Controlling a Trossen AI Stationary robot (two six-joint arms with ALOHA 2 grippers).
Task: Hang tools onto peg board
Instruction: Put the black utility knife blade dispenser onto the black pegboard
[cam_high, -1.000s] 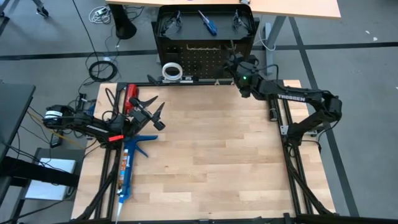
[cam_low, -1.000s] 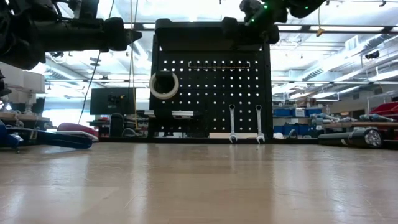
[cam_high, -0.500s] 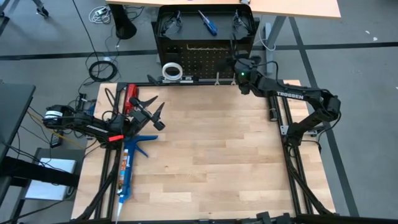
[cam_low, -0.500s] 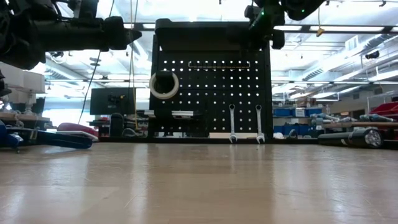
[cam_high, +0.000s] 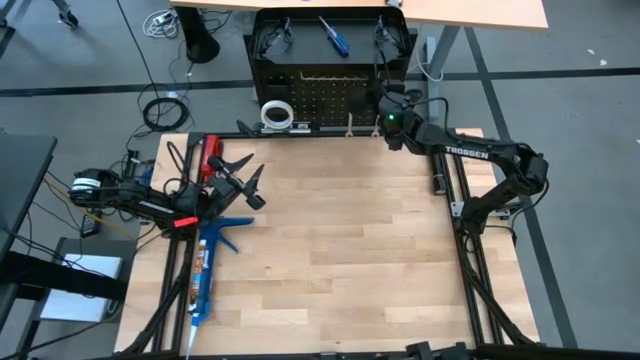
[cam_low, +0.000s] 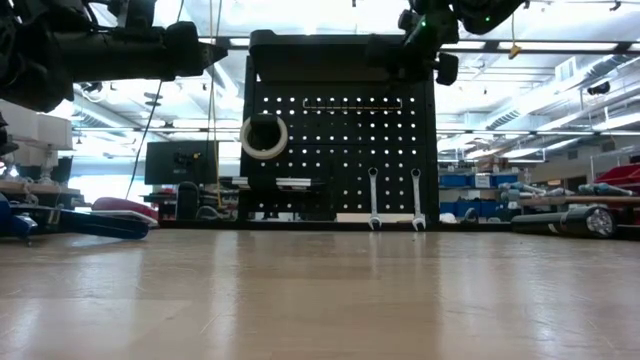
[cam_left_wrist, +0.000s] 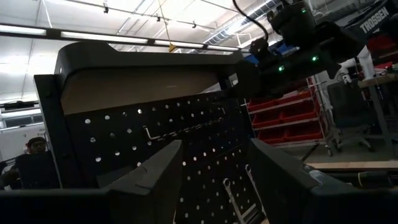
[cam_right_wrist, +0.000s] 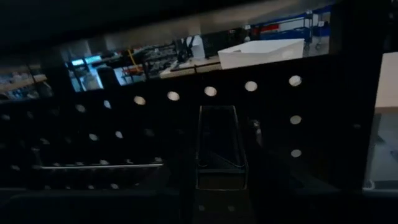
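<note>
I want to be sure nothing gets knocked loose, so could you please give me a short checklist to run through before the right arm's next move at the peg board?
1. Right gripper at the peg board's upper right corner: ok.
2. What the right gripper holds: cannot tell; the right wrist view shows a dark, box-shaped piece between its fingers.
3. Two wrenches hanging low on the board, below the arm: ok.
4. White tape roll on its peg, away from the right arm: ok.
5. Left gripper open, empty, waiting over the table's left side near the red-handled tool: ok.
</note>
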